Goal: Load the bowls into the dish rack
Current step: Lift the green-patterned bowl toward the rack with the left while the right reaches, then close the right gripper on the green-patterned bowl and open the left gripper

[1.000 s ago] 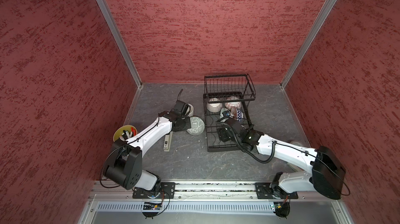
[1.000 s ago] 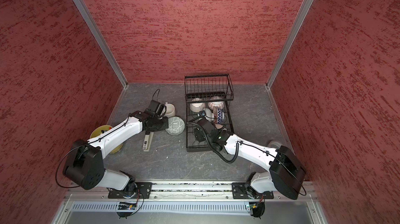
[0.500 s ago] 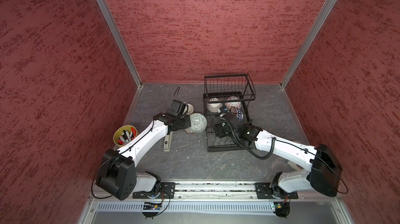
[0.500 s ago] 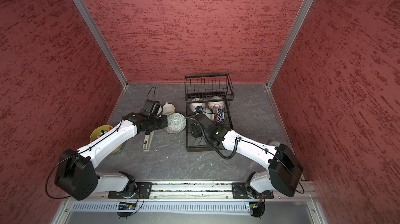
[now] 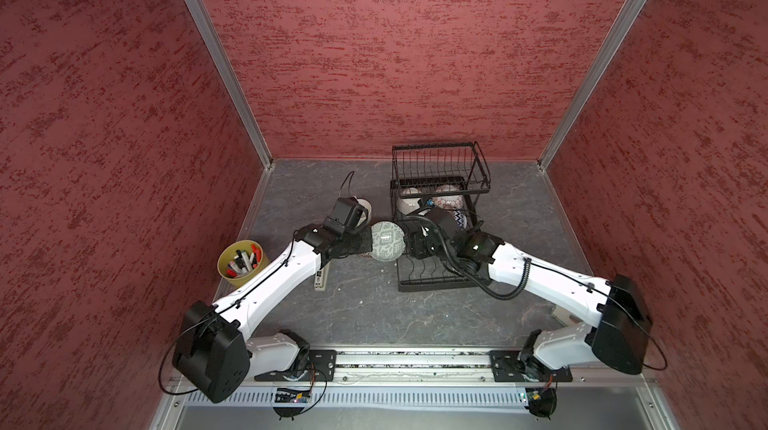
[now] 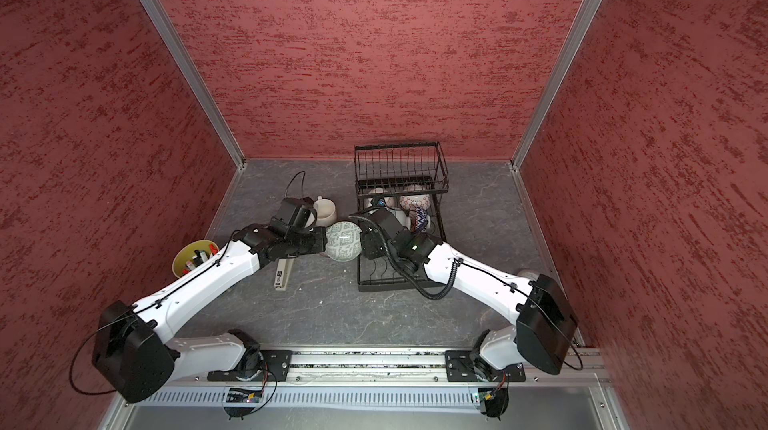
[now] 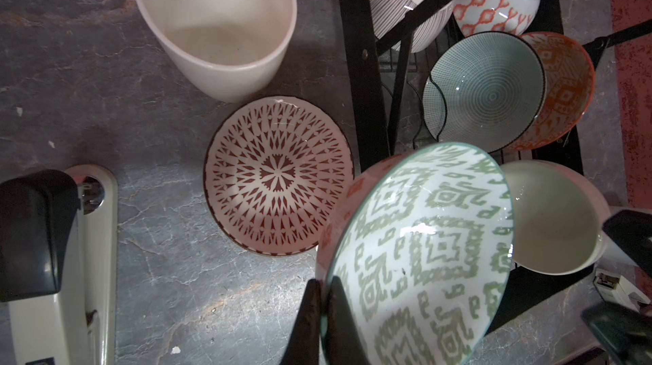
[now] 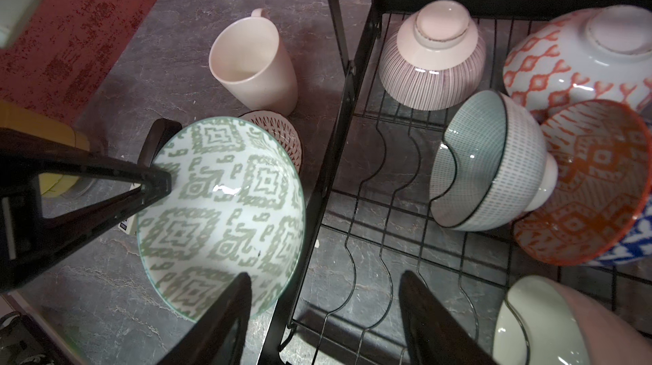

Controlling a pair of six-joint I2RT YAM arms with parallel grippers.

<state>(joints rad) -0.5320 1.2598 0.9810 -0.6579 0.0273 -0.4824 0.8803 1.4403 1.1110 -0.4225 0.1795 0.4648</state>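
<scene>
Beside dish rack [image 5: 432, 284] | left end effector [image 7: 323, 285] clenching green bowl [image 5: 387, 241] | right end effector [image 8: 324, 275] released, alongside

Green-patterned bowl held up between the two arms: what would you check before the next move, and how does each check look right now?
1. Left gripper clamped on the green-patterned bowl's rim: ok.
2. Right gripper open to take it: ok.
3. Bowl rim between the right gripper's jaws: cannot tell.
4. Dish rack has free slots: ok.
5. Every bowl loaded: not ok; red-patterned bowl lies on the table.
</scene>
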